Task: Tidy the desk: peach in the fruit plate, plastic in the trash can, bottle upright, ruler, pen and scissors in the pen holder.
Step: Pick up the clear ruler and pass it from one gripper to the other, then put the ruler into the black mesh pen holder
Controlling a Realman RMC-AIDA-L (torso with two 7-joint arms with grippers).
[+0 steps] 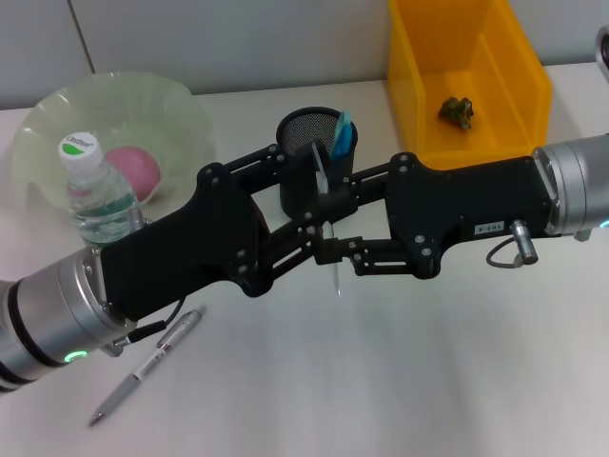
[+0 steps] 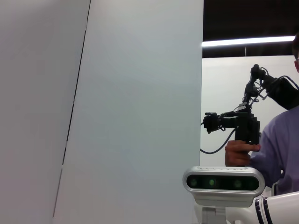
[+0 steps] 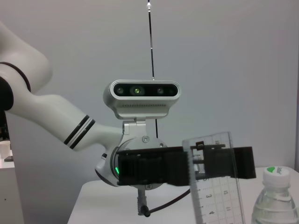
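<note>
Left claw (image 1: 319, 228) clamps ruler (image 1: 328, 214), mostly hidden | right claw (image 1: 333, 249): grip unclear

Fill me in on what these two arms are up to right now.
Both grippers meet at mid-desk in front of the pen holder. The left gripper and right gripper both have the clear ruler between their fingers, held upright, as if handing it over. The peach lies in the fruit plate, the bottle stands upright, the plastic is in the yellow trash can. A pen lies on the desk.
</note>
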